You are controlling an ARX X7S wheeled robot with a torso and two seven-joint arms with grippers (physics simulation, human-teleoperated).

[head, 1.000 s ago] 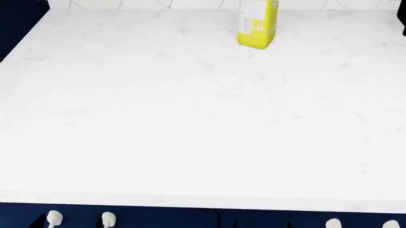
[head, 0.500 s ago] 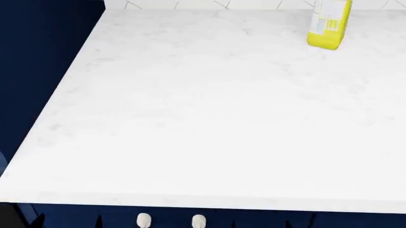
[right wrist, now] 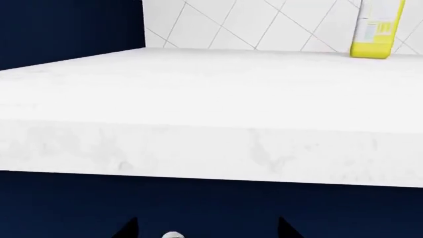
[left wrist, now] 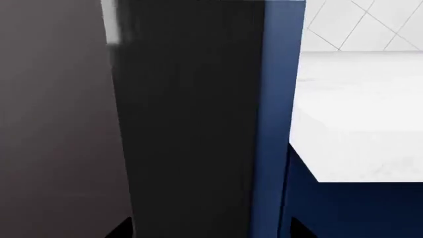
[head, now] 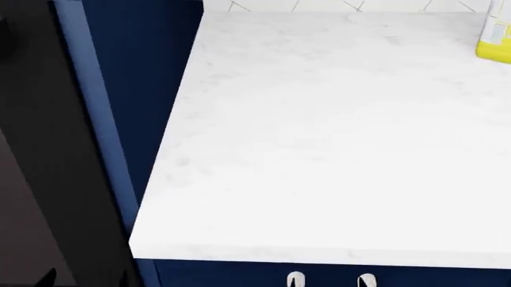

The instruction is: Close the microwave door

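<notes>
Yellow carton [right wrist: 377, 29] beyond left wrist view

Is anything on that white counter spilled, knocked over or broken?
Nothing stands out. The white counter looks clean and unmarked, and the yellow carton stands upright near the tiled wall. No microwave shows in any view, so its door cannot be judged.
</notes>
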